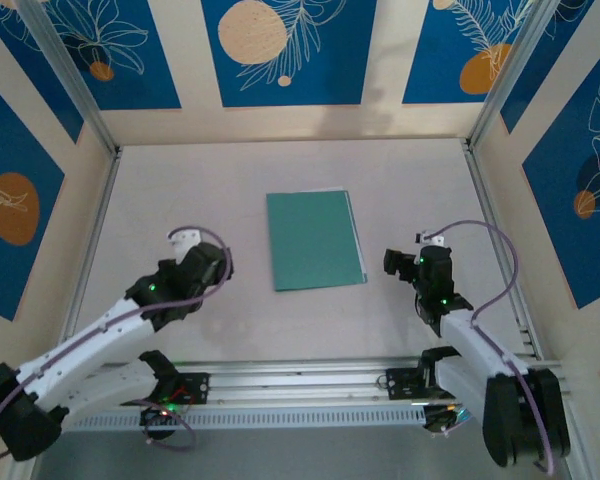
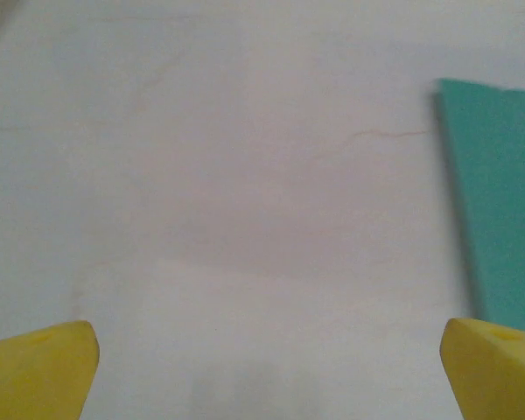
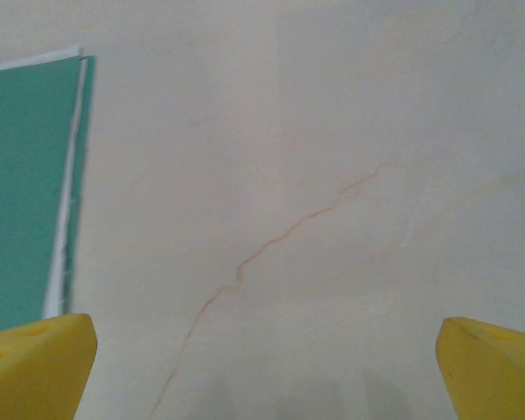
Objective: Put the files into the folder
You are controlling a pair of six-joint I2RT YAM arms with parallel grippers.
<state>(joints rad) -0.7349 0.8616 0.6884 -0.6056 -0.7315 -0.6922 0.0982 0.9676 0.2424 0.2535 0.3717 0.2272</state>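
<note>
As folder lies closed, files tucked inside

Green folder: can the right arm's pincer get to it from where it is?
Probably yes. The right pincer hangs open just beside the teal folder, near its right edge, with bare table between them.
</note>
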